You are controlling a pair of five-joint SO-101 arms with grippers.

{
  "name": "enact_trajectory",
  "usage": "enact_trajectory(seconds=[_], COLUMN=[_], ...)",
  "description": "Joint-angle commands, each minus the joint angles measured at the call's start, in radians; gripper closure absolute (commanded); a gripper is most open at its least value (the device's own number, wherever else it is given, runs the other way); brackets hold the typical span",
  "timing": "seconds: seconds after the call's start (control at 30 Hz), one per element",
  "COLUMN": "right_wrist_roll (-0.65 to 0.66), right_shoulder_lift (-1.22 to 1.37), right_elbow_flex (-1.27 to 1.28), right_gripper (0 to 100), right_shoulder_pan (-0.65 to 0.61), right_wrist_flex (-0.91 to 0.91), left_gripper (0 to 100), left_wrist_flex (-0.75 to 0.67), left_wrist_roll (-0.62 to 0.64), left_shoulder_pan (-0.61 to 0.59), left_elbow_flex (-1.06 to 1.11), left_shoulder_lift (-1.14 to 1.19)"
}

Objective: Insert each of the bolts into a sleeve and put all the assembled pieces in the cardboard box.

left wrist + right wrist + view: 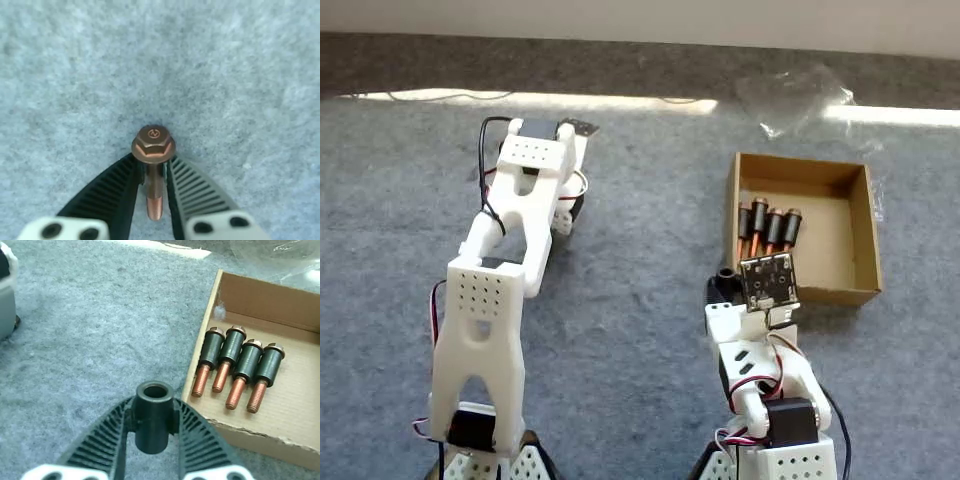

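Grey, felt-like covering lies over the whole desk, with a pale band of light beyond the cardboard box (835,245) (295,405). Inside the open box, four assembled pieces (775,228) (248,362) lie side by side near one wall. Each is a copper bolt pushed through a dark sleeve, with the threaded end sticking out. The remaining floor of the box is bare card.

Just outside that same wall of the box, the right gripper (153,407) has its jaws pinched on an empty sleeve (726,275) (152,417), which is held upright with its bore showing. Well apart from the box, off that same side, the left gripper (154,165) has its jaws pressed on a bolt (153,144) below the hex head.

Crumpled clear plastic (790,100) (280,252) lies past the box's far wall.

The bolt's shank shows between the jaws, from below the head down to its threaded tip. In the high view a small circuit board (768,280) on the right arm overlaps the box's near wall. The box runs off the edge in the right wrist view.
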Motion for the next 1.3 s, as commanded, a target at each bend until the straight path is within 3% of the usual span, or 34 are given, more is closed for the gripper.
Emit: enact_trajectory(seconds=[0.0,0.13,0.83,0.97,1.07,1.27], right_wrist_roll=[0.012,0.012,0.012,0.012,0.012,0.012], right_shoulder_lift=[-0.010,-0.010,-0.010,-0.010,-0.010,-0.010], right_elbow_flex=[-0.016,-0.016,-0.016,-0.016,-0.016,-0.016], right_gripper=[99.5,99.5,99.5,99.5,99.5,99.5], right_shoulder_pan=[0.013,0.013,0.013,0.013,0.013,0.013], right_wrist_flex=[-0.035,-0.035,-0.031,-0.031,-0.033,-0.033], left_gripper=[94,90,89,91,100,100], left_wrist_flex=[-0.077,-0.081,-0.147,-0.147,-0.147,-0.147], left_wrist_roll=[-0.011,-0.012,-0.012,-0.012,-0.012,-0.011], left_shoulder_pan=[0.036,0.045,0.045,0.045,0.045,0.033], left_elbow_flex=[-0.051,-0.051,-0.051,-0.051,-0.047,-0.050], left_shoulder_lift=[0.004,0.002,0.001,-0.004,-0.002,0.028])
